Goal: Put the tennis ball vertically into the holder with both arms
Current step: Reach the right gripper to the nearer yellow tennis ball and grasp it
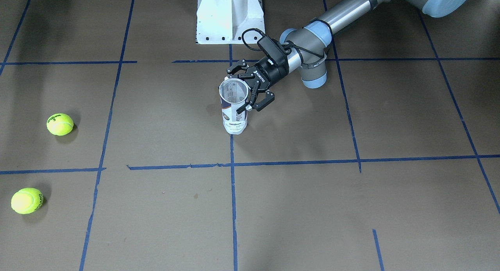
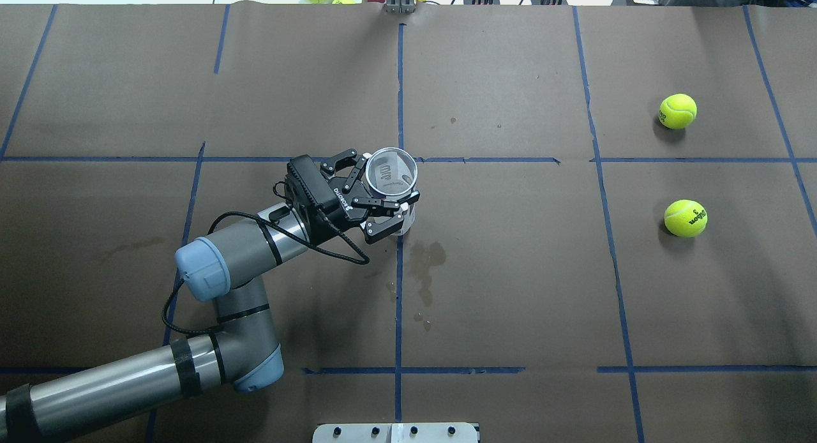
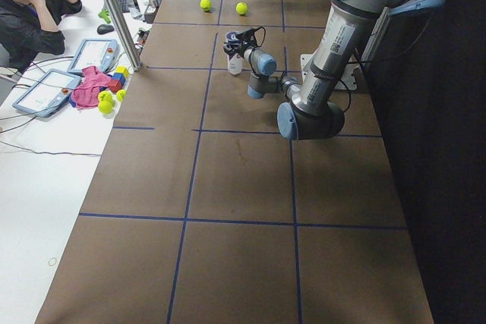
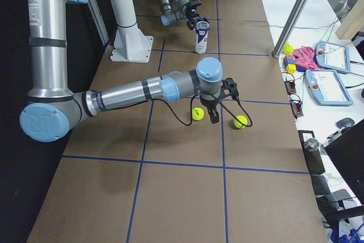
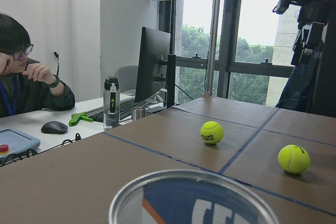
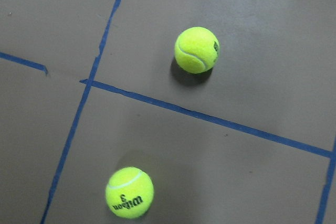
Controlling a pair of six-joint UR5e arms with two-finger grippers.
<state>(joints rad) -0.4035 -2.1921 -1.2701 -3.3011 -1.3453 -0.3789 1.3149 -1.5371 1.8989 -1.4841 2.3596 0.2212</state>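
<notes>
The holder (image 1: pixel 233 107) is a clear can with a white and navy label. It stands upright and open-topped near the table's middle, and its rim (image 5: pixel 194 198) fills the bottom of the left wrist view. My left gripper (image 2: pixel 373 193) is open, level with the can's side, one finger on each side of it. Two tennis balls (image 2: pixel 678 111) (image 2: pixel 685 218) lie on the table far to my right. My right gripper (image 4: pixel 210 112) hangs high above them, and its wrist view looks down on both balls (image 6: pixel 197 50) (image 6: pixel 129 192). That gripper is open.
The white pedestal base (image 1: pixel 230 17) stands at the robot's side of the table. Blue tape lines grid the brown surface. A person (image 3: pixel 30 13) sits at a side desk with tablets, toys and spare balls. A metal post (image 3: pixel 114 13) rises at that table edge.
</notes>
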